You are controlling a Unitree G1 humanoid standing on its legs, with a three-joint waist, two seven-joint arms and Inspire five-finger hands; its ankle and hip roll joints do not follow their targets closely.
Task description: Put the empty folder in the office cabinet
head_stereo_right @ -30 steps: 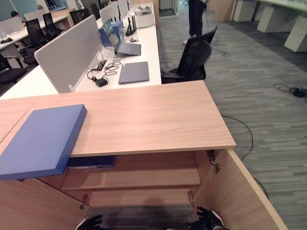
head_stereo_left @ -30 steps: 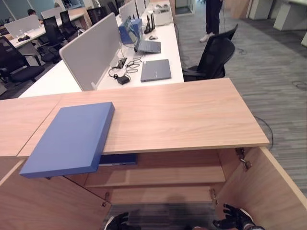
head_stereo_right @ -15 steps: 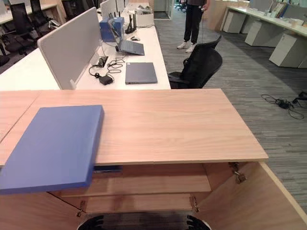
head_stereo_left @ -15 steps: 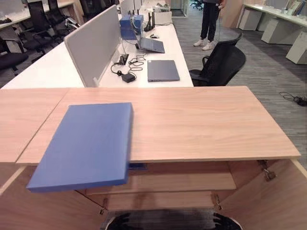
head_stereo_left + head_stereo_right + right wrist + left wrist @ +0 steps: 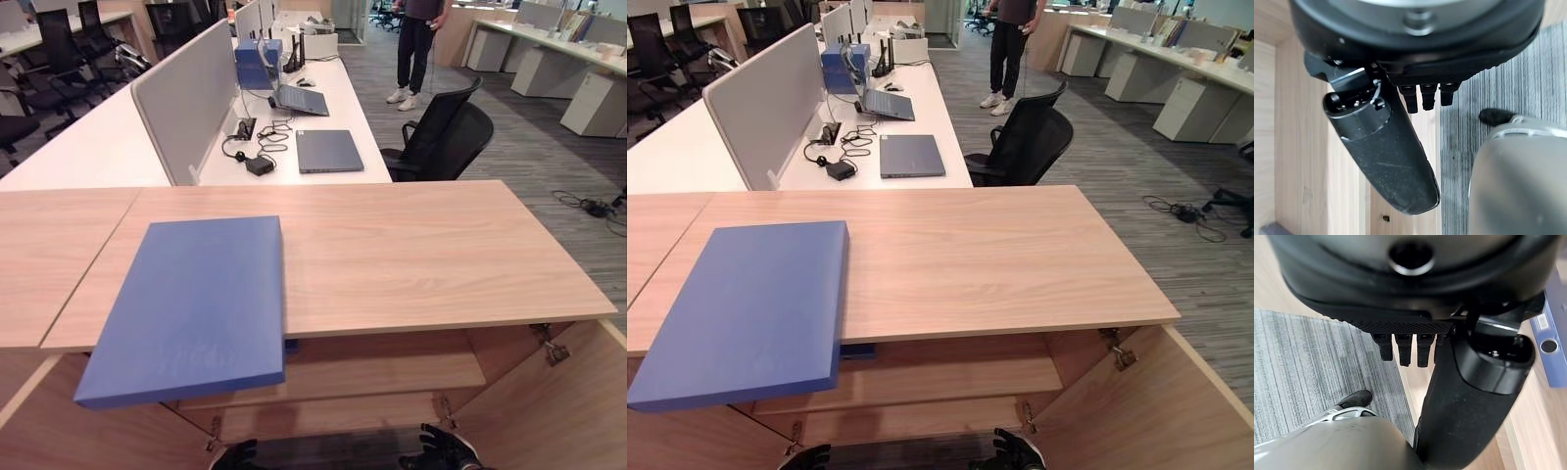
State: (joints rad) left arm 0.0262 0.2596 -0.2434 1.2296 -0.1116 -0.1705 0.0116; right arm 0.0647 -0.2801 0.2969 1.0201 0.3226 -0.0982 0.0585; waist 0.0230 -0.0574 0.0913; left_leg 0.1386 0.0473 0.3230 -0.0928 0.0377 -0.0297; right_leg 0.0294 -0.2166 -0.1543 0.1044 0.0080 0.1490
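A flat blue folder (image 5: 196, 304) lies on the left part of the wooden cabinet top (image 5: 411, 255), its near end overhanging the front edge. Below it the cabinet stands open, and the end of a second blue folder (image 5: 857, 351) shows on the upper shelf (image 5: 392, 364); its spine (image 5: 1550, 333) appears in the left wrist view. My left hand (image 5: 235, 455) and right hand (image 5: 446, 452) hang low in front of the open cabinet, well below the folder. Both are open and hold nothing, with fingers (image 5: 1410, 350) and fingers (image 5: 1422, 98) relaxed.
The cabinet's right door (image 5: 558, 411) and left door (image 5: 88, 431) swing out towards me. Another cabinet top (image 5: 49, 255) adjoins on the left. Behind are a white desk (image 5: 323, 108) with laptops and a grey partition, a black chair (image 5: 446, 137) and a standing person (image 5: 416, 39).
The whole picture has shifted, so the camera moved. The blue folder keeps its place on the cabinet top. Both hands stay low in front of the cabinet.
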